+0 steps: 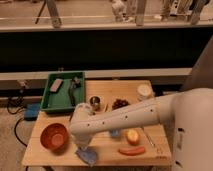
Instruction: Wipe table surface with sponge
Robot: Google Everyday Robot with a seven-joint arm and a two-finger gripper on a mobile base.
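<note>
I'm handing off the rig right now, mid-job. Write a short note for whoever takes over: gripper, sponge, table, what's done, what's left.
Gripper: pointing down at the front-left edge of the table, just right of the orange bowl, holding the sponge.
Sponge: held in the gripper's fingers at the front edge of the table.
Done: the arm has reached the sponge. How much has been wiped cannot be judged.
Left: the wiping strokes. The bowl, the round orange fruit and the long red item sit close by, so keep strokes clear of them.
</note>
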